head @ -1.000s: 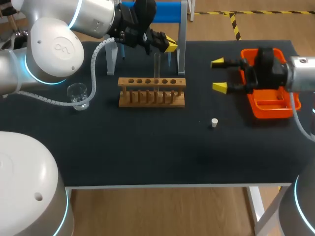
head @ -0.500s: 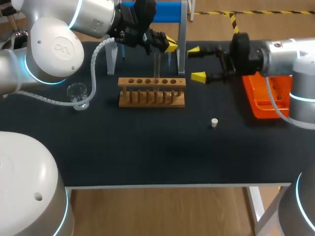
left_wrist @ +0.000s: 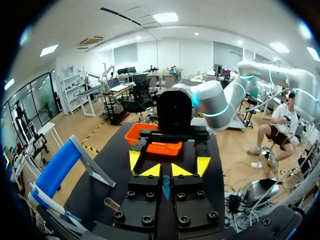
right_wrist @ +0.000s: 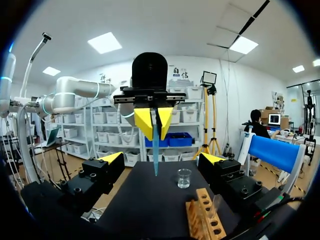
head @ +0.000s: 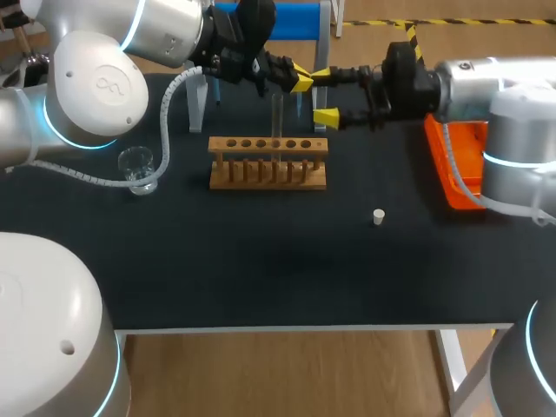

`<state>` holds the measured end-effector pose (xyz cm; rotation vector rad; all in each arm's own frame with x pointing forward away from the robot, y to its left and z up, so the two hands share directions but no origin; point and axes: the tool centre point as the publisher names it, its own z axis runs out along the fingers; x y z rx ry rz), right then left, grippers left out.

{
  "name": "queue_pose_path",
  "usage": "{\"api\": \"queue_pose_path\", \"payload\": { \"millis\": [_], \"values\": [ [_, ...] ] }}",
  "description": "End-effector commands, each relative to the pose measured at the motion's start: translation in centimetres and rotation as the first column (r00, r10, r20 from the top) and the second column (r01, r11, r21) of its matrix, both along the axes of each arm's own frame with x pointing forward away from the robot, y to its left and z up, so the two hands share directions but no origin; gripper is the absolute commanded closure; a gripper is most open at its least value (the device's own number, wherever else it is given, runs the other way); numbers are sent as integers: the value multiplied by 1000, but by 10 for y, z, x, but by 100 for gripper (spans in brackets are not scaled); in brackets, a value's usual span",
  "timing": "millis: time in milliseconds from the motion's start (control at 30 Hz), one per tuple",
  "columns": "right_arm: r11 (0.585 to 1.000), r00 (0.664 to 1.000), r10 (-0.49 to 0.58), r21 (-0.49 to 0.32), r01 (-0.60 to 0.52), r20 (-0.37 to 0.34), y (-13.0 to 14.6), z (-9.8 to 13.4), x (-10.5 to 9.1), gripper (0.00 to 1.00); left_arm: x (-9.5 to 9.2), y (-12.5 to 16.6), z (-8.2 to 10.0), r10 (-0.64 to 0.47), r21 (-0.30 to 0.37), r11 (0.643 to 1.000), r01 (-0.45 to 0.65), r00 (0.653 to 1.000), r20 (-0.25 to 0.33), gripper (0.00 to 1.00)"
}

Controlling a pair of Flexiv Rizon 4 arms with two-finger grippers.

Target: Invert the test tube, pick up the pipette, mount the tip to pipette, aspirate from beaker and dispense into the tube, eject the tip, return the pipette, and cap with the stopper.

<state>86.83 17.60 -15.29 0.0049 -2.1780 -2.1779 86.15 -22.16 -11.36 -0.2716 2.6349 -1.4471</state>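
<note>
Left tool (head: pixel 295 80): clamped on the upper end of a thin blue pipette tip, at the far side of the black surface (head: pixel 261 269).
Test tube: stands upright in the light wooden tube rack (head: pixel 268 162).
Right tool (head: pixel 324 95): fingers spread wide with nothing between them, just right of the pipette tip and facing it.
Rack: stands mid-surface, towards the far side.
Small clear glass beaker (head: pixel 137 168): left of the rack, apart from it.
Small white stopper (head: pixel 378 216): lies free, nearer than the rack and to its right.
Orange plastic tray (head: pixel 465 174): far right, partly hidden by the right arm.
Blue-topped grey stand (head: pixel 287 19): behind the rack, at the far edge.
</note>
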Motion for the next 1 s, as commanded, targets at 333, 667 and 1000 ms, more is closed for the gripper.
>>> {"api": "queue_pose_path", "payload": {
  "millis": [333, 667, 1000],
  "values": [
    [1000, 1000, 18, -6, -18, 0, 22, -2, 6, 0, 0, 1, 1, -2, 4, 1000, 2, 1000, -3, 100],
    [999, 999, 41, -5, -41, 13, 28, 6, 5, 34, 0, 1, 1, -2, 4, 1000, 2, 1000, -3, 100],
    [998, 998, 61, -13, -61, 15, 32, 7, 1, 51, 0, 1, 1, -2, 4, 1000, 2, 1000, -3, 100]
  ]
}}
